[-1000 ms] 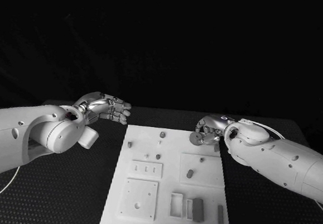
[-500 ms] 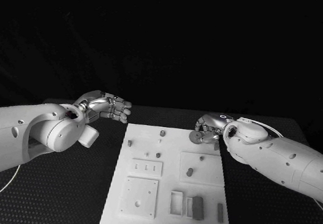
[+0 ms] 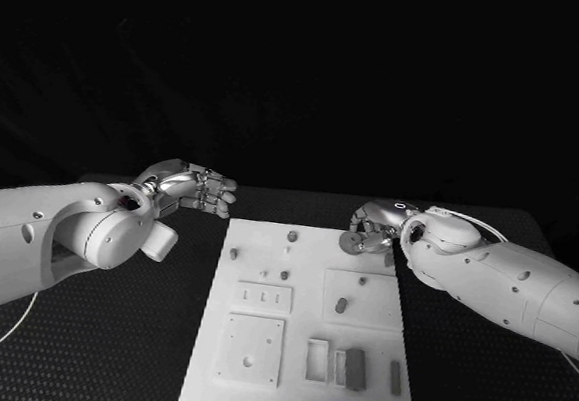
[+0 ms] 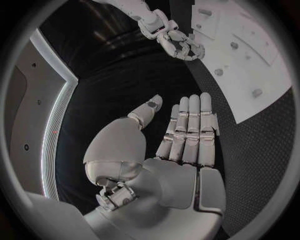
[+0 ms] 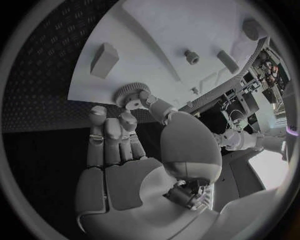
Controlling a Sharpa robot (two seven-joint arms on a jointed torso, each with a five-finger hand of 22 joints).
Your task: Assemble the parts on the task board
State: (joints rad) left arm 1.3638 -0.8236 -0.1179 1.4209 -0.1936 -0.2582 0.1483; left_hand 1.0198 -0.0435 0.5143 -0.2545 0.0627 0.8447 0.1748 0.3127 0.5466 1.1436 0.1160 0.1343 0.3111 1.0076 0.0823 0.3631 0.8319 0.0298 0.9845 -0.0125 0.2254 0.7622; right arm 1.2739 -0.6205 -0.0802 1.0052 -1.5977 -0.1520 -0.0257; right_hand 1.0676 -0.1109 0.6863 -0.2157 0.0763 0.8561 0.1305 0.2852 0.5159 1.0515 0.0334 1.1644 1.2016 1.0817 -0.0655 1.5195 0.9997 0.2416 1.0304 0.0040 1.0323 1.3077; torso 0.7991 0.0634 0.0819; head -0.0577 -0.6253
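Note:
The white task board (image 3: 296,393) lies in the middle of the table, its far edge between my two hands. My right hand (image 3: 378,227) is down at the board's far right corner and pinches a round toothed gear (image 3: 351,244) between thumb and fingertips. The gear (image 5: 128,92) shows at the tips of my right hand (image 5: 119,150), down at the board (image 5: 156,30). My left hand (image 3: 194,189) hangs off the board's far left corner. In the left wrist view this left hand (image 4: 181,145) is flat, fingers straight and side by side, thumb apart, holding nothing.
Small pegs (image 3: 292,233) stand on the board's far half. Two raised square plates (image 3: 251,354) sit at its left, and upright rectangular blocks (image 3: 354,363) at its near right. A block (image 5: 104,59) and a small bolt (image 5: 191,56) lie close to the gear.

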